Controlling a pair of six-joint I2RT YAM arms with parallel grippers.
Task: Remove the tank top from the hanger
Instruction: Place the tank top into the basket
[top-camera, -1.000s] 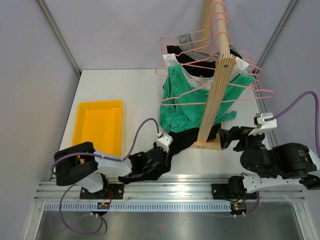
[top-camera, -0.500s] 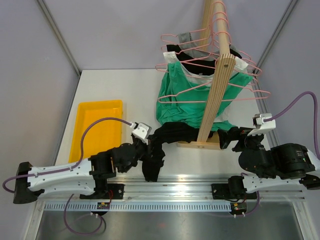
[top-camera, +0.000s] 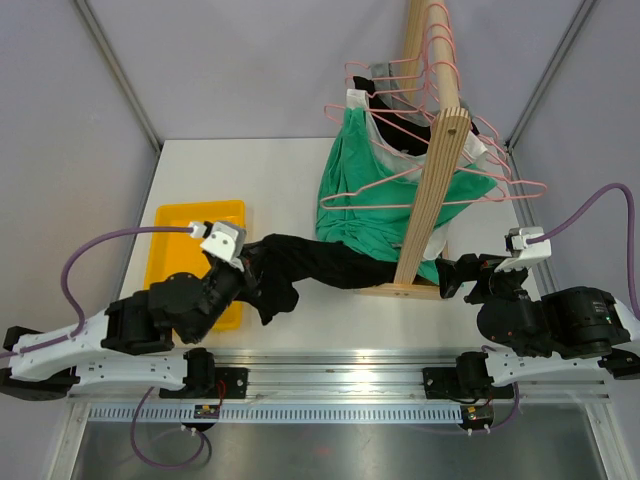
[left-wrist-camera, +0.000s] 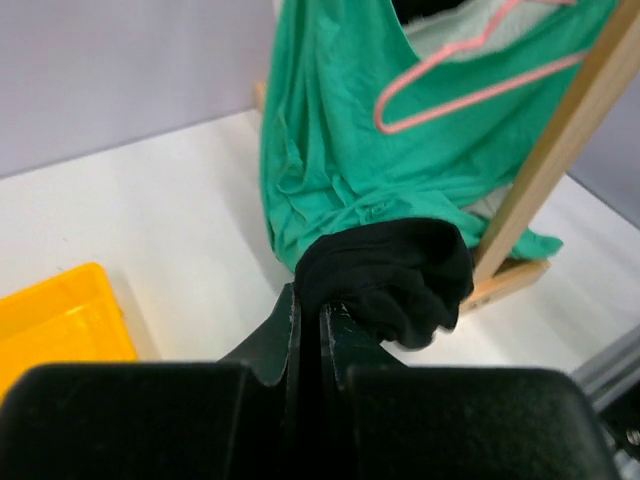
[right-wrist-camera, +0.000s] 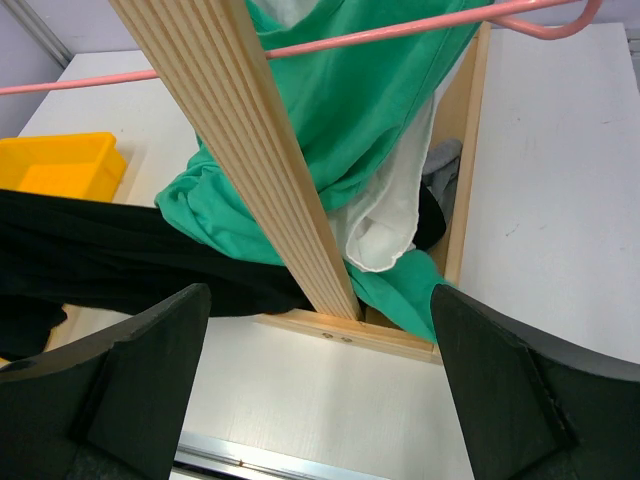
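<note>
Left wrist view: the left end effector (left-wrist-camera: 310, 312) is pinched tight on a fold of the black tank top (left-wrist-camera: 390, 275). The garment stretches across the tabletop (top-camera: 250, 180) from beside the yellow bin (top-camera: 160, 240) to the wooden rack (top-camera: 437, 190), where the right end effector (top-camera: 450, 275) gapes wide. Beyond hang pink hangers (right-wrist-camera: 380, 33) and a green shirt (top-camera: 365, 205).
</note>
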